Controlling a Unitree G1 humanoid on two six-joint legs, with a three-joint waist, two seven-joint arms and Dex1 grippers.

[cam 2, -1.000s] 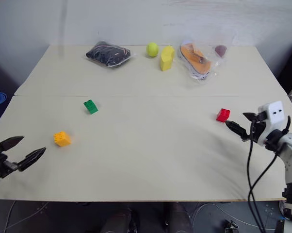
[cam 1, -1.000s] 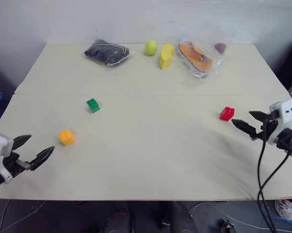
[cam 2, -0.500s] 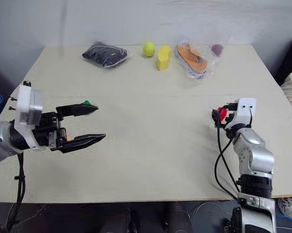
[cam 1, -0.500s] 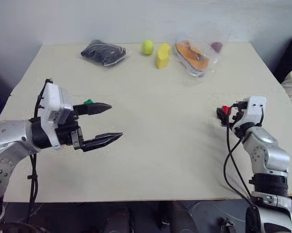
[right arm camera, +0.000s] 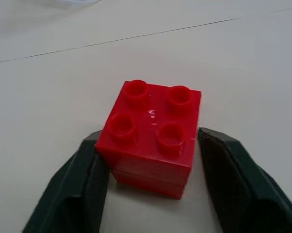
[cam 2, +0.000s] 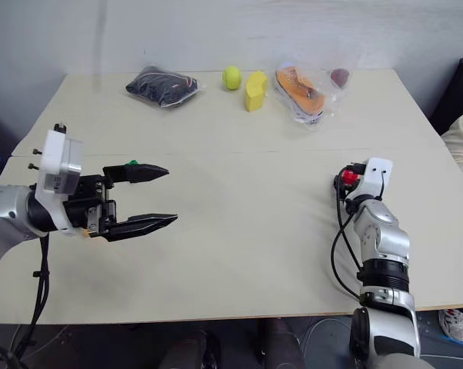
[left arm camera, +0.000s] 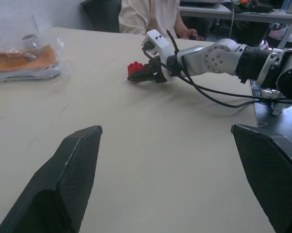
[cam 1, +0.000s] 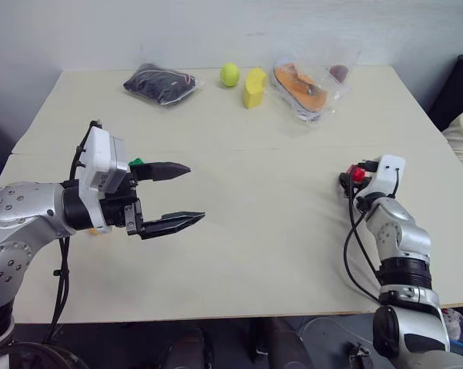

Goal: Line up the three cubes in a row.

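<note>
The right tool (right arm camera: 148,189) has come in from beside the red cube (right arm camera: 151,136) and now has its fingers closing on either side of it on the tabletop (cam 1: 262,192), so the first pick is not yet secured. The left tool (cam 1: 184,194) has swung up over the tabletop, jaws wide and empty, hiding most of the green cube (cam 1: 137,162); I cannot pick out the orange one behind it.
</note>
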